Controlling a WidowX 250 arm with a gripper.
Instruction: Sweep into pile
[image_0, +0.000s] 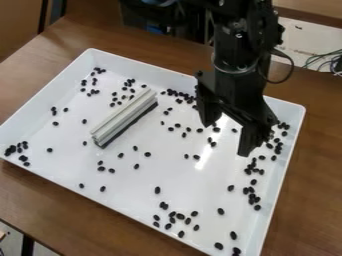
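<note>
My tool (229, 132) hangs spread above the tray (175, 176), toward its far right corner; brush (125, 116) lies left among beans (157, 190).

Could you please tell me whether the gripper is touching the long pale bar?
Apart. The camera view shows a stretch of the white tray, dotted with black beans, between the gripper and the bar.

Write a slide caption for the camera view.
Black beans scattered across a white tray, a pale ridged bar among them, the open gripper hanging above.
</note>
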